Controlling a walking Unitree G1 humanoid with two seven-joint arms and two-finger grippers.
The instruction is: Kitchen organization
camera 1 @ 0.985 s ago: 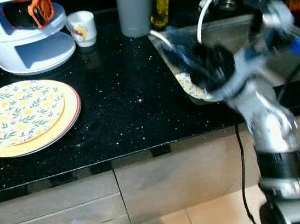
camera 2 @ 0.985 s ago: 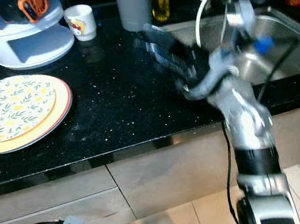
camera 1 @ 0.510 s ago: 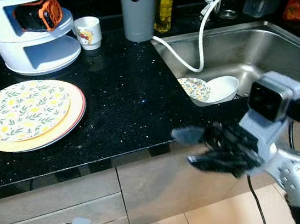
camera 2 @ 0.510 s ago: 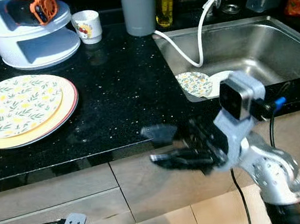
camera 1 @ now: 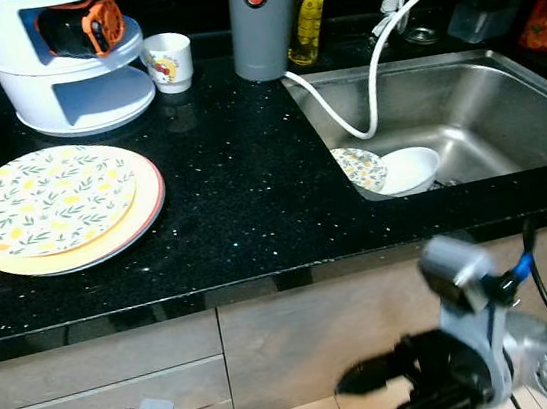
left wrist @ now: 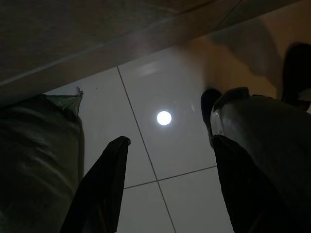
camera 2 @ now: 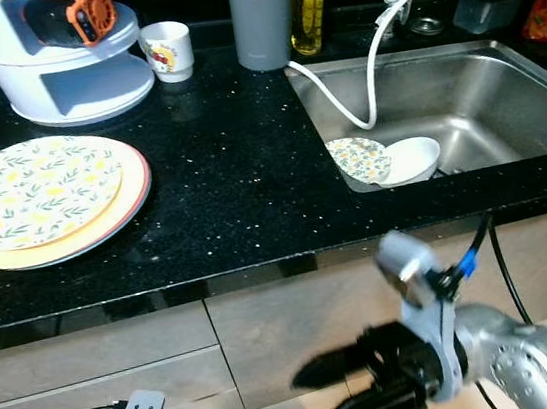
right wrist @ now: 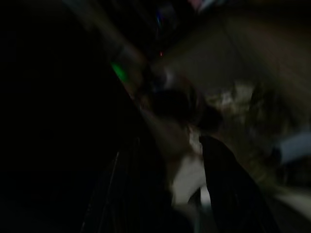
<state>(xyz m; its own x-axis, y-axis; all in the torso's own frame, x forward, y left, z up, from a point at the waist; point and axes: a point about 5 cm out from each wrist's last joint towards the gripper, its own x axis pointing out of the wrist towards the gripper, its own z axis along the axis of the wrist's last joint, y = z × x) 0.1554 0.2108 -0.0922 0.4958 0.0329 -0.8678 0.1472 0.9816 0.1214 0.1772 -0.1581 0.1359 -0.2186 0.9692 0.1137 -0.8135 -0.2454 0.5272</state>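
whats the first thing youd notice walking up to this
The stack of floral plates on the black counter, toward the robot's left, catches the eye first. Next comes the steel sink on the right, holding a small patterned plate beside a white bowl. Below the counter edge, the right gripper hangs open in front of the cabinets.

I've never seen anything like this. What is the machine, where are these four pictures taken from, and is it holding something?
It is a walking household robot with two silver arms. Two pictures come from its head, looking down at a black counter; two come from cameras on its wrists. On the counter lie stacked floral plates, a white stand, a cup and a grey flask. The sink holds a small plate and a bowl. The right gripper hangs open and empty below the counter edge. The left gripper, open too, points at the tiled floor.
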